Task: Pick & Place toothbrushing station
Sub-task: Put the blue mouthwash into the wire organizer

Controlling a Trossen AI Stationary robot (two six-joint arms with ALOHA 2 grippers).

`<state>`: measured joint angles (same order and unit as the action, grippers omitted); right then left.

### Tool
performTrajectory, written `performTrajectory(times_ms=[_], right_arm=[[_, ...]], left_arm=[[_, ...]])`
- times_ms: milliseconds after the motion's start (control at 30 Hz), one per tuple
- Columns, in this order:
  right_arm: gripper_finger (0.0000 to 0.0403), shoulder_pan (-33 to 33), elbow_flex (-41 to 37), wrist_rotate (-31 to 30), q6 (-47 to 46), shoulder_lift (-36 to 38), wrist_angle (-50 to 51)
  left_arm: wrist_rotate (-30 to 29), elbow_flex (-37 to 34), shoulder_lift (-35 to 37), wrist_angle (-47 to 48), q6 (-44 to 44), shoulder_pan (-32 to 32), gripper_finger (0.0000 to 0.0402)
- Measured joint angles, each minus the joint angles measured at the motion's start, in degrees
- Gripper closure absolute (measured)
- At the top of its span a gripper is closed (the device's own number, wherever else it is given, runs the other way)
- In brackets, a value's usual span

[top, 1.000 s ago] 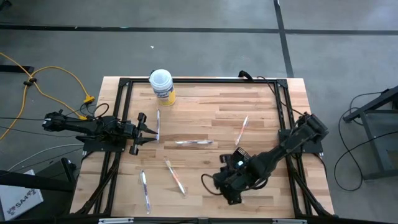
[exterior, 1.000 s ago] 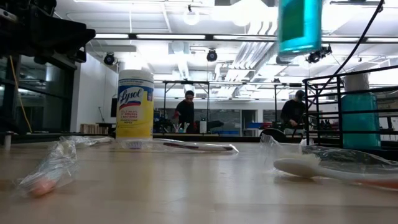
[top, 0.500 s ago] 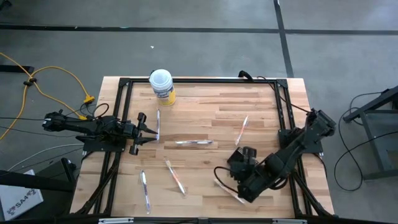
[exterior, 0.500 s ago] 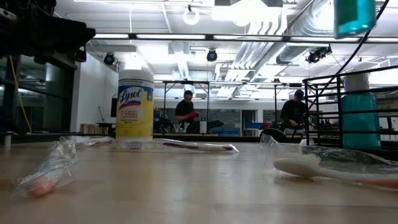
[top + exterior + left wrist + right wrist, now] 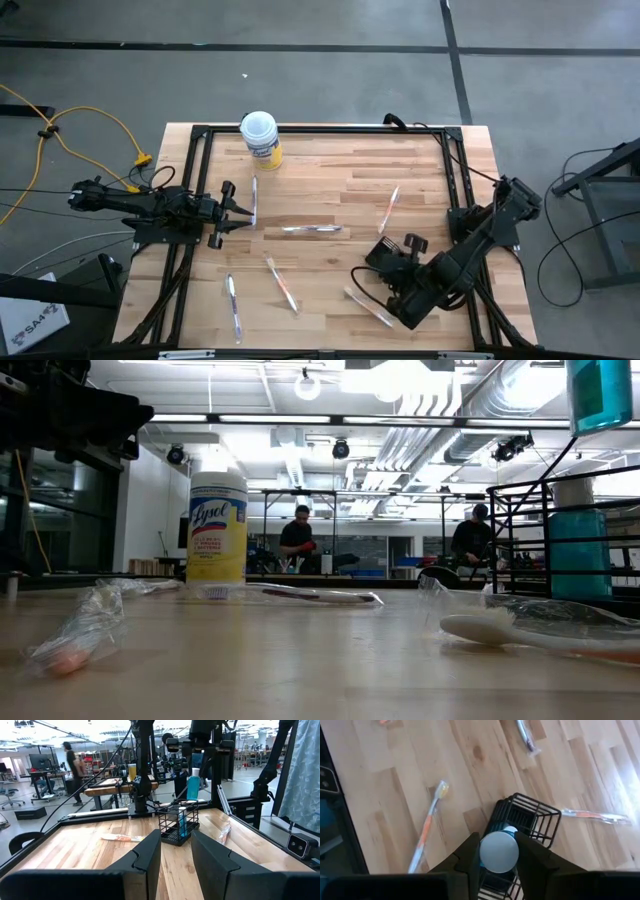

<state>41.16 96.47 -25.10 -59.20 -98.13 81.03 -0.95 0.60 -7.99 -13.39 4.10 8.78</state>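
The toothbrushing station (image 5: 526, 816) is a small black wire-basket holder on the wooden table, standing at the front right (image 5: 384, 256). In the left wrist view the station (image 5: 178, 823) has a blue bottle standing in it. My right gripper (image 5: 499, 852) hangs over the station, shut on a blue mouthwash bottle (image 5: 193, 787) with a white cap (image 5: 499, 851). That bottle (image 5: 598, 395) is well above the table in the low view. My left gripper (image 5: 240, 208) waits at the table's left side, open (image 5: 176, 837) with nothing between its fingers.
A yellow-labelled Lysol canister (image 5: 261, 137) stands at the back left. Several wrapped toothbrushes lie about the table, among them one in the middle (image 5: 312, 229) and one at the front (image 5: 282, 284). An orange toothbrush (image 5: 426, 831) lies near the station. People work in the room behind (image 5: 298, 538).
My right gripper has carried the blue bottle to the right; in the low view the bottle slid rightward. The left arm has not moved.
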Motion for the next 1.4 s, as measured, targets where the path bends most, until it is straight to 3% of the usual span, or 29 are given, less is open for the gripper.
performTrajectory(times_ms=[200,667,1400], right_arm=[[0.0312,0.5,-1.7,-1.5,-1.6,3.9,1.1],[0.0312,0.5,-24.0,-1.3,-2.1,20.3,-14.5],[0.0312,1.7,-34.6,0.6,-4.0,19.9,-25.6]], left_arm=[[0.0,0.0,0.0,0.0,0.0,0.0,0.0299],[0.0,0.0,0.0,0.0,0.0,0.0,0.0299],[0.0,0.0,0.0,0.0,0.0,0.0,0.0299]])
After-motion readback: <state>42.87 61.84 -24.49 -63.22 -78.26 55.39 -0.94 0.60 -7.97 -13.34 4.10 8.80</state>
